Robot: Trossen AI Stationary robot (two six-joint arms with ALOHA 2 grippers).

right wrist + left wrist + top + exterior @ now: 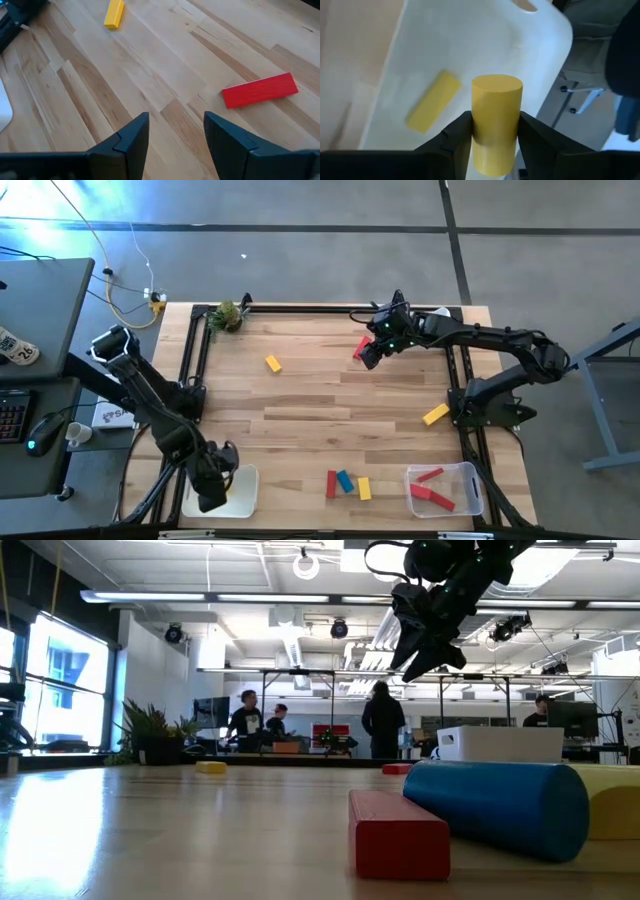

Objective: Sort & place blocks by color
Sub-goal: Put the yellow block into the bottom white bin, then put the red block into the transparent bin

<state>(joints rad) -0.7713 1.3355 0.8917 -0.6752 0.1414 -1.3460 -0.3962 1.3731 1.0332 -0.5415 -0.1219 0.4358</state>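
Your left hand (495, 135) is clenched on a yellow cylinder (495, 120), which stands upright between the two fingers (455, 137). The hand hangs over the white tray (243, 490) at the near left corner of the desk (330, 400). Inside that tray, just beyond the hand and below the cylinder, lies a yellow bar (432, 107).

Your right hand (175, 135) is released, its fingers spread with nothing between them. It hovers above the far right part of the desk, raised clear of the wood in the low view (425, 625). A red bar (260, 91) lies flat on the desk just ahead of this hand and to one side of it. Farther out in front of the hand sits a small yellow block (114, 13).

Well away from the right hand, near its arm's base, a yellow block (436, 415) rests at an angle. Along the near edge of the desk, between your two hands' sides, three blocks lie close together: a red one (331, 484), a blue one (345, 481) and a yellow one (364, 488). The clear bin (472, 476) at the near right corner holds red blocks (432, 492). A small green clump (227, 315) sits at the far left corner.
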